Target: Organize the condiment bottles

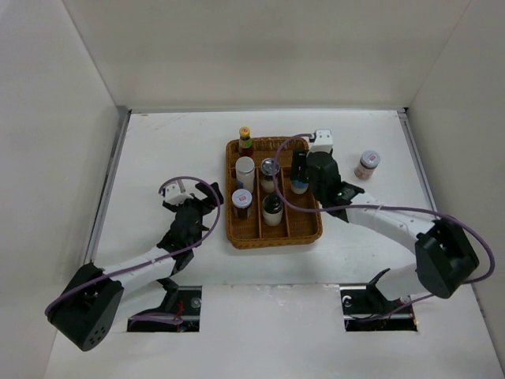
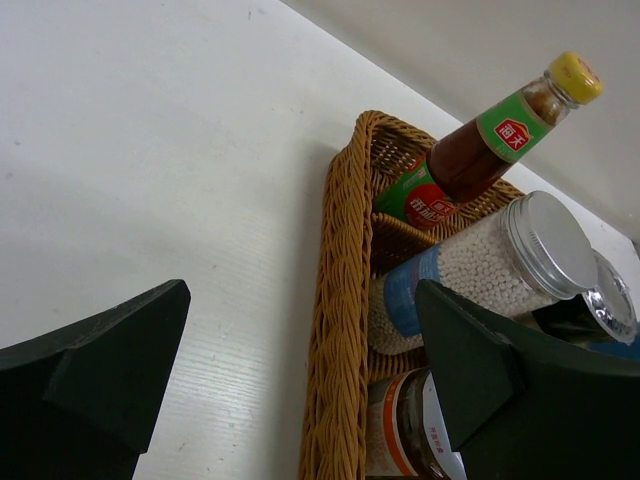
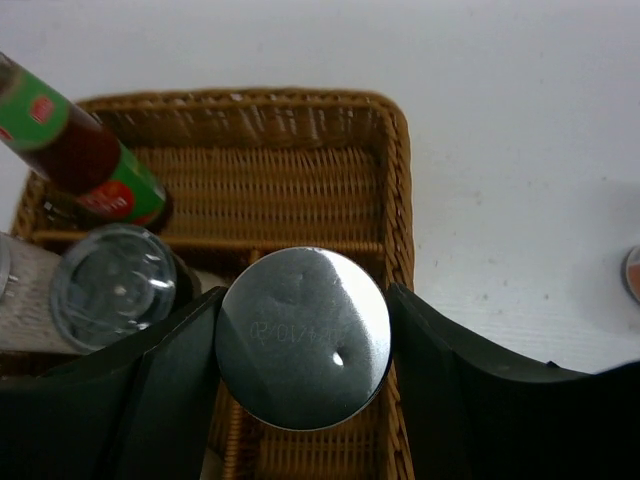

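Observation:
My right gripper (image 1: 300,169) is shut on a silver-lidded bottle (image 3: 303,337) with a blue label, over the right compartment of the wicker tray (image 1: 312,229); its fingers (image 3: 175,375) press both sides of the lid. In the tray stand the red-sauce bottle with yellow cap (image 1: 245,140), a white cylinder (image 1: 245,170), a white-lidded jar (image 1: 241,200), a chrome-topped shaker (image 1: 271,169) and a black-capped shaker (image 1: 272,209). One white-lidded spice jar (image 1: 367,164) stands on the table right of the tray. My left gripper (image 1: 194,207) is open and empty, left of the tray.
In the left wrist view the tray rim (image 2: 340,300) runs between my open fingers (image 2: 110,370), with the sauce bottle (image 2: 470,155) and a bead-filled cylinder (image 2: 490,265) behind it. White walls enclose the table on three sides.

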{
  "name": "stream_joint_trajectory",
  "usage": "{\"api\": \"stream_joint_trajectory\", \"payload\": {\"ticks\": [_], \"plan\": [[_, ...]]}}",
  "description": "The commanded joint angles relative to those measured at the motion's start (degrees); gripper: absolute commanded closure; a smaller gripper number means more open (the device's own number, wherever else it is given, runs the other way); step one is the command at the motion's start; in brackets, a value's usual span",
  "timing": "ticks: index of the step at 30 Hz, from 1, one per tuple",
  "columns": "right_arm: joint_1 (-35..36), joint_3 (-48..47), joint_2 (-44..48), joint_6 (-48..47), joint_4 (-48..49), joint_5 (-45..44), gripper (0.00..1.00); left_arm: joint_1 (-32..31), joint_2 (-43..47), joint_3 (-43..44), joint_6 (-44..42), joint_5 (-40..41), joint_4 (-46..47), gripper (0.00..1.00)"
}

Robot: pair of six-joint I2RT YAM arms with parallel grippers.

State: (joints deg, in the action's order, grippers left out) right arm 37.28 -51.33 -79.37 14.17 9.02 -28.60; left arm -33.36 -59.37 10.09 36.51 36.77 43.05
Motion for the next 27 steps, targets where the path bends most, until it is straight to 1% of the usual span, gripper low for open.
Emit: {"api": "stream_joint_trajectory", "payload": {"ticks": [1,3,5,8,10,13,16,19,23,25,27], "plan": [[0.5,0.7,-2.4,1.3,9.1,-0.8,0.46,0.3,1.9,0.2,0.7,-0.7,1.9,0.00],[1.0,1.9,-4.4,1.6,10.2,-1.1,0.44,0.1,1.6,0.1,0.7,-0.4,2.2,0.00],[1.5,3.0,-4.7,2.5,10.5,-1.6,0.38,0.4,0.5,0.4,0.8,-0.7,2.4,0.00],[1.5,3.3,-3.4,2.4,9.4,-1.9,0.23,-0.1,0.9,0.4,0.8,-0.9,2.4,0.00],[1.5,3.3,-0.3,2.7,8.0,-2.2,0.10,-0.2,0.7,0.4,0.8,-0.7,2.5,0.00],[0.4,3.4,5.8,3.1,5.7,-3.0,0.01,0.0,0.0,0.8,0.8,-1.2,2.0,0.00],[-3.7,5.4,11.4,3.4,5.9,-4.4,0.00,-0.2,0.8,0.4,0.9,-1.1,2.5,0.00],[-11.8,6.5,11.9,5.6,5.3,-7.2,0.00,-0.2,0.4,0.4,1.2,-1.2,2.4,0.00],[-22.7,6.6,5.6,6.3,4.4,-11.7,0.00,-0.5,1.2,0.1,1.5,-1.5,2.3,0.00],[-27.0,5.8,1.5,6.6,3.9,-11.0,0.00,-0.5,0.8,0.2,1.6,-1.5,2.4,0.00],[-30.2,3.4,-2.4,6.2,2.4,-8.2,0.00,-0.5,0.8,0.3,1.7,-1.8,2.0,0.00]]}}
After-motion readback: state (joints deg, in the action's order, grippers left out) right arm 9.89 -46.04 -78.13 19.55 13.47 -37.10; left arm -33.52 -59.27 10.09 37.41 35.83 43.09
